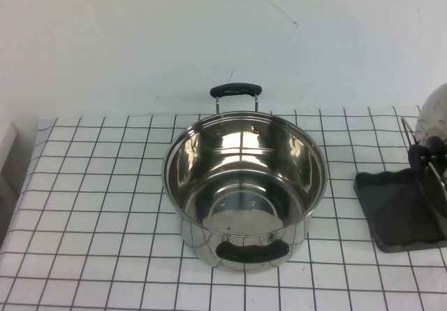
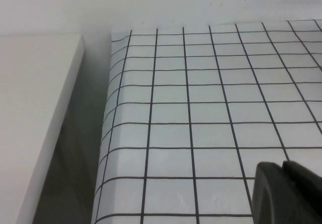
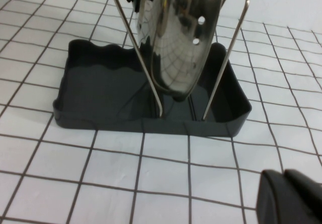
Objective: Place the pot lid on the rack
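Observation:
The shiny steel pot lid [image 3: 181,38] stands on edge between the thin wire uprights [image 3: 138,48] of the rack, its lower rim down in the dark grey wavy-rimmed tray [image 3: 100,83]. In the high view the pot lid [image 1: 434,115] and rack [image 1: 398,210] sit at the table's right edge, the black knob [image 1: 426,154] facing left. My right gripper [image 3: 284,175] hovers shut over the checked cloth in front of the tray, apart from it and holding nothing. My left gripper [image 2: 283,163] is shut and empty above the cloth near the table's left edge. Neither arm shows in the high view.
A deep steel pot [image 1: 244,143] with two black handles stands uncovered at the table's centre. A white block [image 2: 35,108] lies beyond the cloth's left edge, across a narrow gap. A white wall rises behind the table.

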